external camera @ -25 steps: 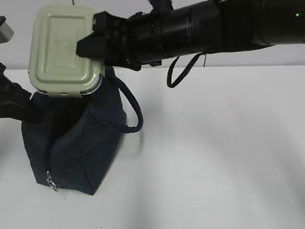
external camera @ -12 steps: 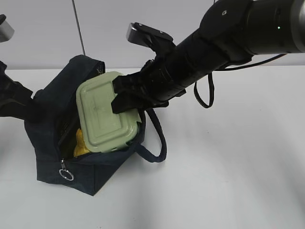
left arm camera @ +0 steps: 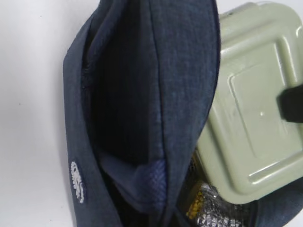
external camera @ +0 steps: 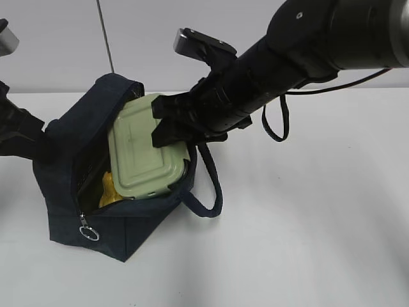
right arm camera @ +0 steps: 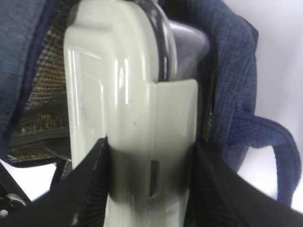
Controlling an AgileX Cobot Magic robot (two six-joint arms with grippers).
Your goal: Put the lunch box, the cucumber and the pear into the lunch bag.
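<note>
Sage-lidded lunch box pinched in right gripper, half inside lunch bag mouth above pear; left gripper shut on bag rim. Risk: box snags fabric rim at 12 o'clock, toppling bag.

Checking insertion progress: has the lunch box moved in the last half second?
Yes. The lunch box, clamped in the right pincer, has slid slightly further right and deeper into the lunch bag, toward its back wall.

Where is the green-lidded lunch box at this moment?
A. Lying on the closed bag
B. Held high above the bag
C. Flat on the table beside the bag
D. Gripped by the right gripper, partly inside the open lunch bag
D: the right gripper clamps the lunch box, tilted in the lunch bag mouth.
</note>
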